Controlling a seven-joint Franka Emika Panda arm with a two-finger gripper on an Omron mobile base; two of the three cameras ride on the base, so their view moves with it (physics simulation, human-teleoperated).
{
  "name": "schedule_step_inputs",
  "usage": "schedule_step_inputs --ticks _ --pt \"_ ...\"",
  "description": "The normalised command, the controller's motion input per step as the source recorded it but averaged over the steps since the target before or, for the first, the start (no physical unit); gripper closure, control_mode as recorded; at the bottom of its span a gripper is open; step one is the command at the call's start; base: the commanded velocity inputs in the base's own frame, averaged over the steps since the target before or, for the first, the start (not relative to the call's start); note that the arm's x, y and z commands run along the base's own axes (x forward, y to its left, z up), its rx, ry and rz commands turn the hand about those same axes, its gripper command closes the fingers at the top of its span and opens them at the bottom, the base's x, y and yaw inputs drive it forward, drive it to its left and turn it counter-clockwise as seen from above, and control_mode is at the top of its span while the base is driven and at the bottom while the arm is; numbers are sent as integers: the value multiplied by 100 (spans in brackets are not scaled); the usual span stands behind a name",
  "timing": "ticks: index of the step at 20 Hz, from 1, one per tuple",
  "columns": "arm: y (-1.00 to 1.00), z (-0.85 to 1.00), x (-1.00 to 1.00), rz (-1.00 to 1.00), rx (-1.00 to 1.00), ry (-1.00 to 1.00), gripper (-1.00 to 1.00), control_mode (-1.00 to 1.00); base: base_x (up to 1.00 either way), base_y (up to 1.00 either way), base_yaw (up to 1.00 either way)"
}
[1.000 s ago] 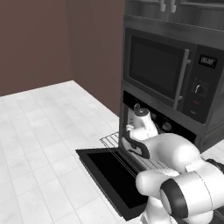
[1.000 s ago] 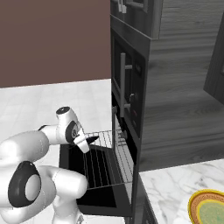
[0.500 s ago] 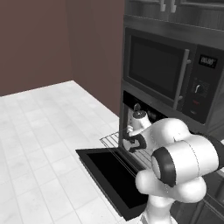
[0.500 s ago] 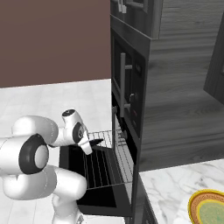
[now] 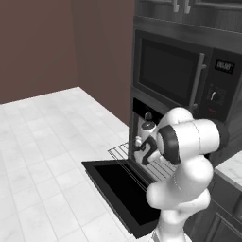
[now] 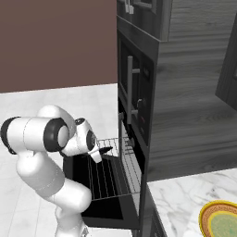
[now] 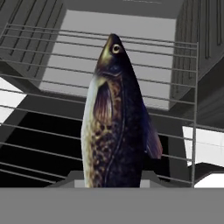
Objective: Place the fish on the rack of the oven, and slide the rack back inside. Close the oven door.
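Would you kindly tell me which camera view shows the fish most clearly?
The hand view: the fish fills its centre, head, eye and scales sharp, above the pulled-out rack. The right base view shows just its dark tip beyond the hand; in the left base view I cannot pick it out.

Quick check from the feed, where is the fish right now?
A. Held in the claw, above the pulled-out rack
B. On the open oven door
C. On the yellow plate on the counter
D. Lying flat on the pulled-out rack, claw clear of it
A: in the hand view the fish rises from the shut claw with the bars of the rack behind it, and in the right base view it hangs over the rack, not resting on it.
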Motion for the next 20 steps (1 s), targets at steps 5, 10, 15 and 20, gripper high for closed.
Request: schedule_step_inputs --ticks 5,10,15,20 --pt "0 -37 41 0 0 0 100 -100 0 0 0" --pt "6 -26 20 -1 0 -2 100 -100 0 0 0" --pt "11 -27 25 -5 -2 -6 100 -100 0 0 0" --pt "0 -25 30 -6 0 0 100 -100 0 0 0"
